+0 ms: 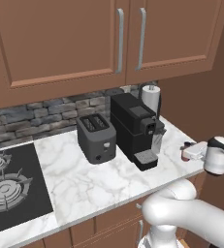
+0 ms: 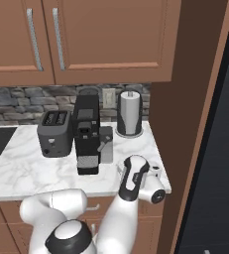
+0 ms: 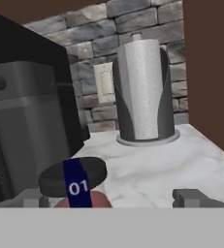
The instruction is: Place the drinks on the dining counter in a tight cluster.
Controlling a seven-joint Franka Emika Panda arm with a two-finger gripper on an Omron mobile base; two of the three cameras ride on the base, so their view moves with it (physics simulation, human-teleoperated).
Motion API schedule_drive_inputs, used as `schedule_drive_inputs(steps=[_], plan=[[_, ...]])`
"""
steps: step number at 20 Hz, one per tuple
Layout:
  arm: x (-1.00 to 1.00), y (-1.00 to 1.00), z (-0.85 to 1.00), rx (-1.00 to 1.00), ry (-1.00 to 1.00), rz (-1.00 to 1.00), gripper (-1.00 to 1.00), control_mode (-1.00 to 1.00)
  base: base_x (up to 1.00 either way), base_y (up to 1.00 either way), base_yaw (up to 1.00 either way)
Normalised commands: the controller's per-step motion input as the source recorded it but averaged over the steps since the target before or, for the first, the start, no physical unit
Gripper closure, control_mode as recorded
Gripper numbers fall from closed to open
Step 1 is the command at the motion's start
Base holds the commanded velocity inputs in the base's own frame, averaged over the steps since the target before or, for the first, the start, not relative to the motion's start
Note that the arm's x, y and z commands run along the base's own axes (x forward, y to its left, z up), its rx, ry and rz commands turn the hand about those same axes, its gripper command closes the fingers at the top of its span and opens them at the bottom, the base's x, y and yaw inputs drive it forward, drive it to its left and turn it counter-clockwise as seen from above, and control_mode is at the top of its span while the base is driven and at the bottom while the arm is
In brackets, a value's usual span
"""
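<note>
A tiny reddish-brown bottle with a dark cap and a blue band marked "01" stands near the right front corner of the marble counter with the stove. In the left base view this bottle sits just beyond my hand. My gripper is open, level with the bottle's top, one fingertip on each side and neither touching it. The gripper reaches in from the right over the counter's edge, and the gripper hangs by the counter's right front corner. The dining counter is out of view.
A black coffee machine stands close to the left of the bottle, with a grey toaster beyond it. A paper towel roll stands at the back by the stone wall. A brown panel closes the right side. The stove lies far left.
</note>
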Motion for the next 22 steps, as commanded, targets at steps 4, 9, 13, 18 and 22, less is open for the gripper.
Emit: schedule_drive_inputs(steps=[4,9,13,18,22], plan=[[0.12,0.00,-0.06,0.00,0.00,0.00,-1.00,-1.00,0.00,0.00,0.00],[0.07,0.01,0.00,0.00,0.00,0.00,1.00,-1.00,0.00,0.00,0.00],[-0.13,-0.04,0.00,0.00,0.00,0.02,1.00,-1.00,0.00,0.00,0.00],[-0.35,-0.15,0.00,0.00,0.00,0.08,1.00,-1.00,0.00,0.00,0.00],[-0.36,-0.06,0.11,0.00,0.00,0.11,1.00,-1.00,0.00,0.00,0.00]])
